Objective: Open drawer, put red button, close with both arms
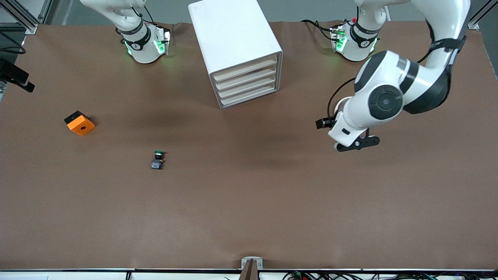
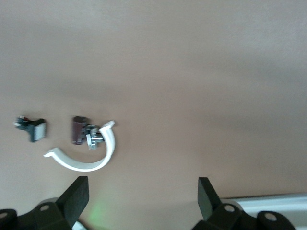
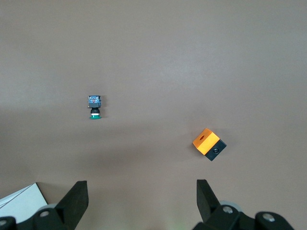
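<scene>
The cabinet (image 1: 233, 31) is seen standing upright on the worktop (image 1: 249, 210) between the two arm bases. All four of its drawers are pushed in flush, the drawer (image 1: 246, 70) at the top included.

The red button (image 2: 77, 129) is hidden in the front view, where the left arm covers the worktop toward its own end from the cabinet. It is made out only in the left wrist view, blurred, lying on the worktop with its metal end inside the curve of a white curved piece (image 2: 91, 163). A small pale-capped part (image 2: 34, 129) is seen just beside it, too soft to be identified.

The left pincer (image 2: 141, 189) is held above these parts, spread wide and holding nothing.

The right pincer (image 3: 141, 191) is only partly seen in the front view, at the far left edge. In its wrist view it is spread wide and empty above the green button (image 1: 157, 160) and the orange block (image 1: 79, 123). Both lie nearer the front camera than the cabinet, toward the right arm's end, and well apart. A white corner (image 3: 19, 199) is cut off at that view's edge.
</scene>
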